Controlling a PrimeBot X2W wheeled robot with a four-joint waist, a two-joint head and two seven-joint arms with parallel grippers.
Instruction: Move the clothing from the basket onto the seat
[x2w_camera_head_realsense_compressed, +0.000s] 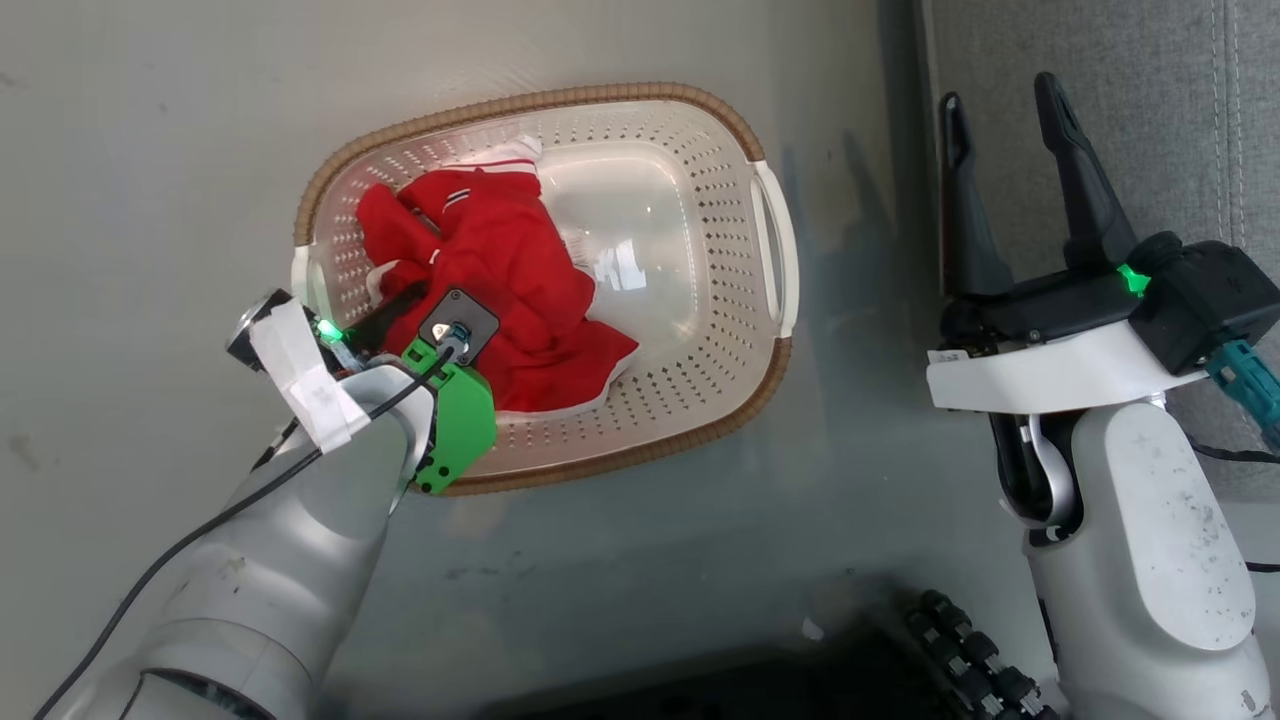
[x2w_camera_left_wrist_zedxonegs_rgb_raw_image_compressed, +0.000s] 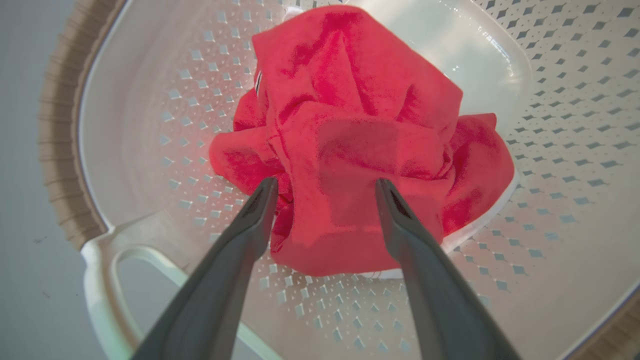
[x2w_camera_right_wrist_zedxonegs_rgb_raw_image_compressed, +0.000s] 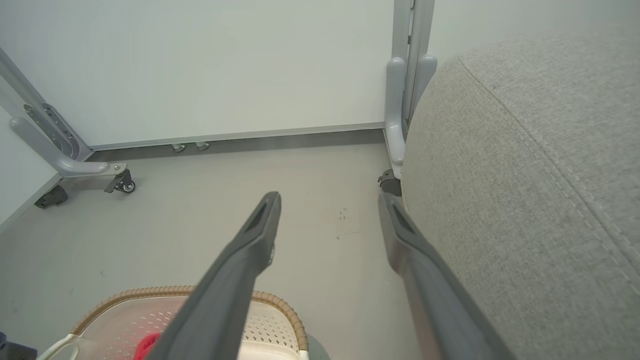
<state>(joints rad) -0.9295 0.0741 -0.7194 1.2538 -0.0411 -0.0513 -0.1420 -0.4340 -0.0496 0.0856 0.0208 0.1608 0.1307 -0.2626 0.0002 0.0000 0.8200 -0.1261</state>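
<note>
The left wrist view reveals the left gripper (x2w_camera_left_wrist_zedxonegs_rgb_raw_image_compressed: 326, 182) dipped into the basket (x2w_camera_left_wrist_zedxonegs_rgb_raw_image_compressed: 150, 125), wide astride the clothing (x2w_camera_left_wrist_zedxonegs_rgb_raw_image_compressed: 350, 125); the right gripper (x2w_camera_head_realsense_compressed: 1000, 92), also wide, hovers beside the seat (x2w_camera_head_realsense_compressed: 1110, 60).

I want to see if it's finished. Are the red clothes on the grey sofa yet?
No, the red clothing lies crumpled inside the basket, apart from the grey seat.

The pale grey floor (x2w_camera_head_realsense_compressed: 150, 150) bears the cream basket (x2w_camera_head_realsense_compressed: 715, 300), and the grey seat (x2w_camera_head_realsense_compressed: 1200, 120) stands near its right side.
</note>
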